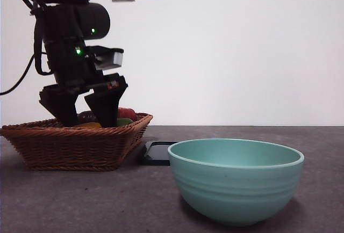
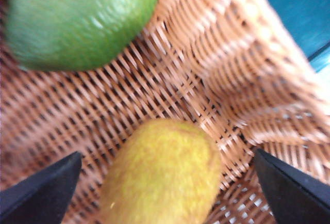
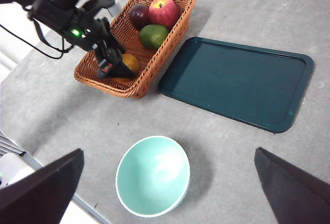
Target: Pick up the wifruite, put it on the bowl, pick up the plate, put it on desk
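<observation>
L gripper (image 2: 165,193) down inside wicker basket (image 3: 170,33), jaws wide, straddling wifruite (image 2: 162,175) w/o contact yet – lined up for pinch. Green fruit (image 2: 80,20) just beyond. Bowl (image 3: 153,175) waits on surface, well apart. R gripper (image 3: 165,193) wide, high overhead, idle

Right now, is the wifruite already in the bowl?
No, the bowl is empty, and the wifruite lies in the wicker basket between the left end effector's open jaws.
</observation>
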Robot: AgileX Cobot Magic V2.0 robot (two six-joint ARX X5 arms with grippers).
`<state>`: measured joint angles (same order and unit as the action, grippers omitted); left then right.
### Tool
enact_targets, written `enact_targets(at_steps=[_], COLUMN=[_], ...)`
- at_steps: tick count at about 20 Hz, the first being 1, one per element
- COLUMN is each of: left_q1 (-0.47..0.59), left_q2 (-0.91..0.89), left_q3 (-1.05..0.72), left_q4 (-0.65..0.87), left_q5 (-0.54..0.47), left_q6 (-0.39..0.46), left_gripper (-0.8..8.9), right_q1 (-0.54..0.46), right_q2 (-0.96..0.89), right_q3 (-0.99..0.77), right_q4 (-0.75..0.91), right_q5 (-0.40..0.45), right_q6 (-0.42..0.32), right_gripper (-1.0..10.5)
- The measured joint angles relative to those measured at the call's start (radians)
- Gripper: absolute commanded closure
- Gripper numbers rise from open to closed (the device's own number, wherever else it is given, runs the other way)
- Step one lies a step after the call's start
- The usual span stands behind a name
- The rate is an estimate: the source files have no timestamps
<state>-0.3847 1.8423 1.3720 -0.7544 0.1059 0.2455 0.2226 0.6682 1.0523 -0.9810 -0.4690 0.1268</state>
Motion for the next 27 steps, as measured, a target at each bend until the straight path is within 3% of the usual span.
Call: enact_targets(at_steps=[2, 5, 8, 10, 19, 27], left_q1=[0.000, 0.000, 0.000, 0.000, 0.000, -0.082], left_q2=[0.019, 0.024, 0.024, 0.024, 0.010, -0.266], left_q3=[0.000, 0.000, 0.000, 0.000, 0.203, 0.242], left_q4=[0.000, 0.003, -0.014, -0.015, -0.232, -0.419], left_q5=[0.000, 0.000, -0.002, -0.002, -0.002, -0.002], left_q6=[0.000, 0.000, 0.000, 0.000, -0.020, -0.137], left_gripper=[2.57, 4.45, 4.94, 5.76, 5.74, 5.74], right_q1=[0.000, 0.000, 0.000, 0.000, 0.000, 0.000], right_q2=[0.000, 0.000, 0.000, 0.000, 0.000, -0.070], right_q3=[0.000, 0.000, 0.000, 0.000, 0.000, 0.000], right_q4=[0.000, 0.000, 0.000, 0.000, 0.000, -0.052], right_q5=[0.000, 0.000, 0.000, 0.000, 0.000, 0.000], right_q6=[0.000, 0.000, 0.000, 0.000, 0.000, 0.000], right_gripper=[3.2, 3.2, 3.2, 3.2, 3.2, 3.2])
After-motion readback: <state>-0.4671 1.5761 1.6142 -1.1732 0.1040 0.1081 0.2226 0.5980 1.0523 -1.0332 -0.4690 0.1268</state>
